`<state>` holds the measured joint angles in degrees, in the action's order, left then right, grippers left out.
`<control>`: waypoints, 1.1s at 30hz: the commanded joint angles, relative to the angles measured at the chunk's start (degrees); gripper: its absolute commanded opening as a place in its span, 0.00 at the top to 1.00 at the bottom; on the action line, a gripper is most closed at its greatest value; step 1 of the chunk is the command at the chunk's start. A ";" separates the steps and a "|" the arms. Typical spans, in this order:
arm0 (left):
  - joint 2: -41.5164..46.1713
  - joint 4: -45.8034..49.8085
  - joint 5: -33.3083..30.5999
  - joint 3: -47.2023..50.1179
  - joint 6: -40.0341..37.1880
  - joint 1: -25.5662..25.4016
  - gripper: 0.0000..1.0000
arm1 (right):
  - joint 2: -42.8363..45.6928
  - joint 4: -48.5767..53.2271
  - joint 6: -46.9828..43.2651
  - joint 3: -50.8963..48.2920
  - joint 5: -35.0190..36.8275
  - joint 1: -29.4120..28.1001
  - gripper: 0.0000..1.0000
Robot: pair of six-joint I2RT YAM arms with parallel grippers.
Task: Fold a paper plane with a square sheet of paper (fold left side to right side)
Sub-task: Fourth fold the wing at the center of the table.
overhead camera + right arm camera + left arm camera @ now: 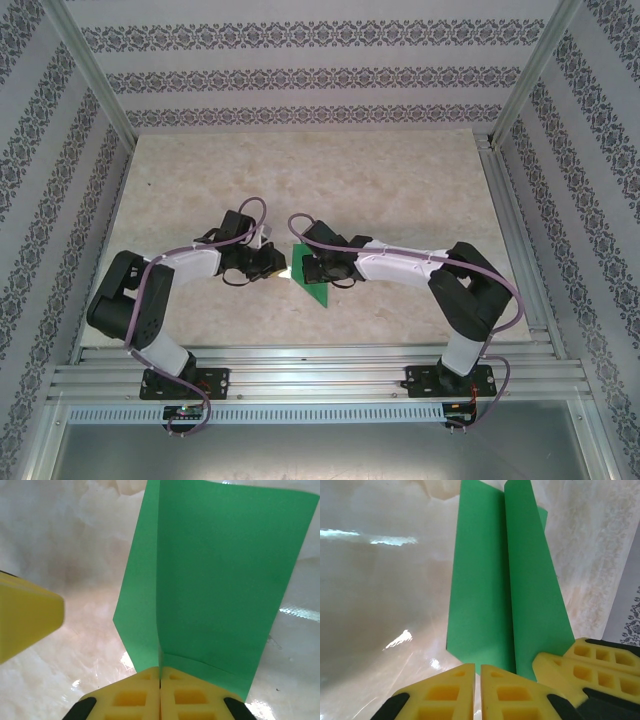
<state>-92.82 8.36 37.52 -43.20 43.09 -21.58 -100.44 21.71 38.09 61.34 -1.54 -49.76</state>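
1. Right gripper [160, 671] jaws pressed together, pinching the near edge of the green sheet of paper [215, 575] right at its crease.
2. Left gripper [478, 670] jaws closed, nothing between them. Its tips sit just beside the sheet's near point; the right wrist view shows a gap to the sheet.
3. Sheet partly folded along one lengthwise crease, flaps angled, lying between both grippers mid-table.
4. Marble-look table [400, 170] beyond, patterned wall [300, 80] farthest.

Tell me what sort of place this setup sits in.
Probably a lab robot test cell: an aluminium frame boxes in a marble-look tabletop, with patterned wall panels on three sides.
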 commanded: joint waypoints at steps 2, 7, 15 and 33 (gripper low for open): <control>-4.40 -7.14 1.59 -2.95 2.91 -2.79 0.89 | -0.41 -4.14 1.46 -1.63 0.14 0.25 0.92; -7.98 -8.37 0.36 -5.38 4.14 -4.70 0.90 | -0.41 -7.08 2.17 -4.00 -2.24 1.15 0.90; -12.68 -7.15 -1.71 -8.61 3.62 -6.96 0.90 | 0.16 -6.16 1.31 -3.12 -3.03 2.15 0.80; -13.87 -4.85 -4.30 -7.86 1.75 -7.12 0.91 | -0.28 -3.59 -1.34 1.41 -4.61 4.76 0.75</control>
<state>-105.93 3.01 35.07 -50.98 46.41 -28.21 -100.44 17.37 37.93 61.14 -5.17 -45.39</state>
